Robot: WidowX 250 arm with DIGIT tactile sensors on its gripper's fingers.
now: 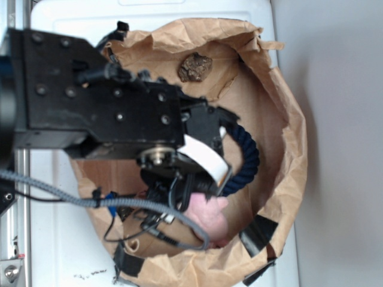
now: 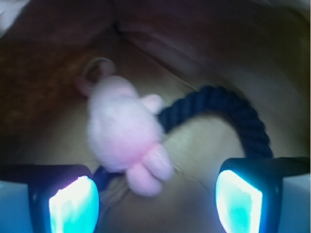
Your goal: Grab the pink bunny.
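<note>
The pink bunny [image 2: 125, 133] is a fuzzy pale-pink plush lying on the brown paper floor of a bag, its two stubby ears pointing toward me. In the exterior view the pink bunny [image 1: 209, 216] peeks out below the arm near the bag's front wall. My gripper [image 2: 156, 204] is open, its two glowing pads wide apart at the bottom of the wrist view, with nothing between them. The bunny lies just beyond the pads, nearer the left one. In the exterior view the fingers are hidden under the black arm.
A thick navy rope [image 2: 228, 109] curves beside the bunny to its right, and its navy rope [image 1: 246, 156] arc also shows from outside. A brown rock-like lump [image 1: 194, 66] lies at the far side. The paper bag's crumpled walls [image 1: 293, 155] surround everything.
</note>
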